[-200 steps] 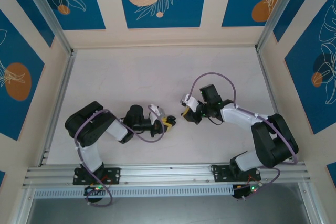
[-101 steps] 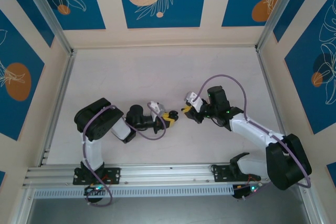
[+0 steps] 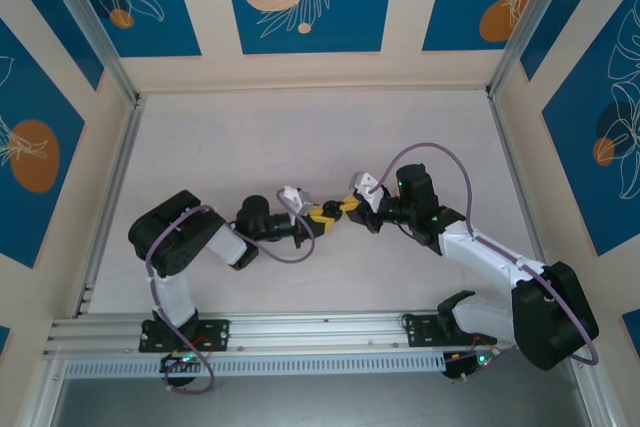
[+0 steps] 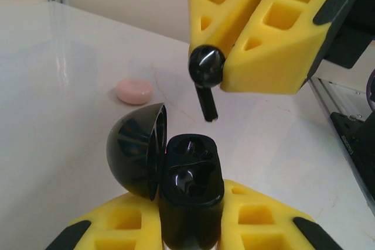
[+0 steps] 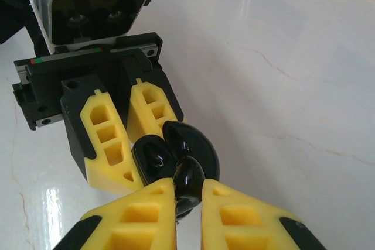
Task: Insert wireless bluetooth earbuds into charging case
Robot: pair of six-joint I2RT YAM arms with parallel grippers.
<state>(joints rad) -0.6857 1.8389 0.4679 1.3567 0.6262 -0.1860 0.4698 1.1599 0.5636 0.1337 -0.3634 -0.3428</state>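
Left wrist, left pincer [image 4: 188, 223] clamping open black case [image 4: 190, 174], right pincer [image 4: 227, 69] pinching black earbud [image 4: 206, 66]

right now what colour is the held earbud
The earbud is glossy black, clearest in the left wrist view.

Left arm [image 3: 190, 242]: folded at the elbow, forearm reaching right toward mid-table.
Right arm [image 3: 480, 252]: stretched up and left from its base.
Left gripper [image 3: 322, 213]: yellow fingers clamped on an open black charging case [image 4: 190, 197].
Right gripper [image 3: 351, 205]: fingers pinched on a black earbud [image 4: 206, 65].
Relation: gripper tips face each other, close together.
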